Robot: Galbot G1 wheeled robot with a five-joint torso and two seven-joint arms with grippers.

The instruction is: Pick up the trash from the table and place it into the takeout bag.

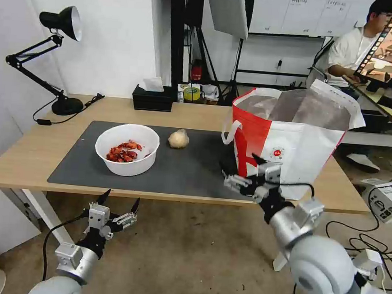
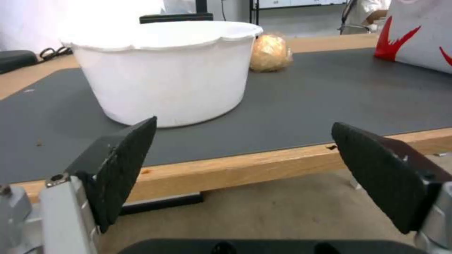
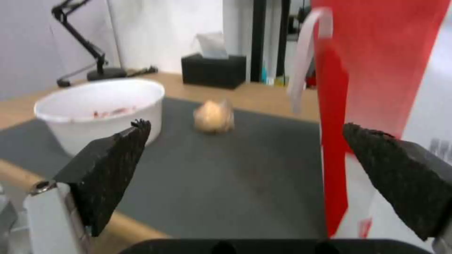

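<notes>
At far left on the light-wood table, a black desk lamp, base near the wall. Below the table's near edge, left of centre, the left gripper, jaws spread wide, nothing between them, hanging off the table and short of the dark grey mat. On the mat's left half, the white round bowl with red crayfish shells heaped inside; seen from the left wrist just beyond the table edge, upright. Just right of the bowl and slightly farther back, apart from it, the beige wrapped ball, resting on the mat. Behind these, at the table's far edge, a black tissue box with a white tissue poking up. On the right half of the table, the takeout bag, white and red, standing upright with mouth open and silver lining showing, a white loop handle drooping on its left side. Right at the bag's near left corner, over the mat's near right part, the right gripper, jaws likewise wide apart and empty, pointed left toward ball and bowl.
</notes>
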